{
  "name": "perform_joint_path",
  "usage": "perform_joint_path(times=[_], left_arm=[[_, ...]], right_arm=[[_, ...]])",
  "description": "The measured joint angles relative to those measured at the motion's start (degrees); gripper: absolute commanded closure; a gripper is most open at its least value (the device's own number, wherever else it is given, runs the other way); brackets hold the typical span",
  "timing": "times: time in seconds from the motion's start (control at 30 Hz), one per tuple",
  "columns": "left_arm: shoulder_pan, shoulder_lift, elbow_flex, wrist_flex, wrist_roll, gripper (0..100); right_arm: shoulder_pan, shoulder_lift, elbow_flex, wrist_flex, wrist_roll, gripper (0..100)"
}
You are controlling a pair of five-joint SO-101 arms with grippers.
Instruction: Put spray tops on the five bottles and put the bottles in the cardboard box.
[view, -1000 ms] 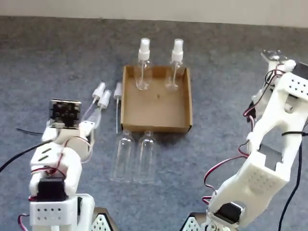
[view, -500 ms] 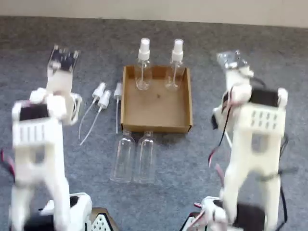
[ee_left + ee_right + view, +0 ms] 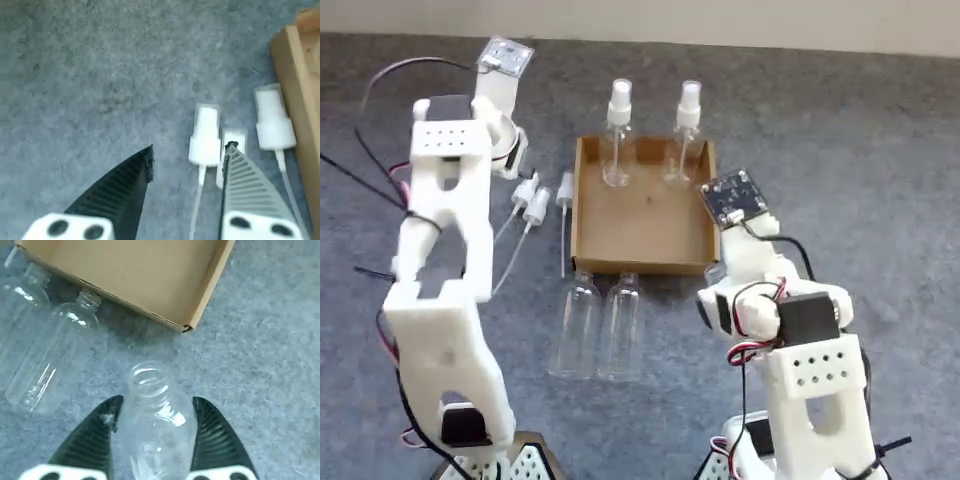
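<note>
Right gripper is clamped on an uncapped bottle just off the cardboard box corner. Left gripper hangs partly open over three loose spray tops lying beside the box. Two more bare bottles lie on the carpet by the box, and two capped bottles stand inside it.

Looks like a robotics lab: white plastic arms trailing bare red-and-black wires, on a grey carpeted table. Pale wall behind its far edge.
</note>
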Motion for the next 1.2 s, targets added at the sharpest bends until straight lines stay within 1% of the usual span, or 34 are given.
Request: perform_joint_path(times=[0.13, 0.23, 0.47, 0.57, 0.67, 0.83, 0.97, 1.1, 1.2], left_arm=[[-0.26, 10.73, -10.55, 1.85, 0.35, 79], [-0.26, 17.32, -16.26, 3.43, 0.35, 83], [-0.09, 27.08, -26.55, 7.56, 0.62, 84], [0.0, 29.71, -29.45, 8.35, 0.44, 91], [0.09, 31.21, -30.77, 8.97, 0.7, 99], [0.09, 31.65, -33.85, 10.29, 0.7, 99], [-1.32, 31.74, -42.81, 16.88, 0.7, 100], [-3.52, 29.8, -55.21, 24.79, 0.7, 100], [-4.22, 24.97, -57.58, 26.11, 0.53, 100]], right_arm=[[-0.62, -0.7, 0.26, 0.0, 0.0, 99.5], [-0.97, -0.7, 0.26, 0.0, 0.0, 99.5], [-0.97, -0.7, 0.26, 0.0, 0.0, 99.5], [-0.97, -0.7, 0.26, 0.0, 0.0, 99.5], [-0.97, -0.7, 0.26, 0.0, 0.0, 99.5], [-0.88, -0.7, 0.26, 0.0, 0.0, 99.5], [-1.05, -0.7, 0.26, -0.62, 0.0, 99.5], [-0.97, -0.7, 0.26, -7.03, -0.62, 99.5], [-1.05, -0.7, 0.35, -13.45, -4.75, 99.5]])
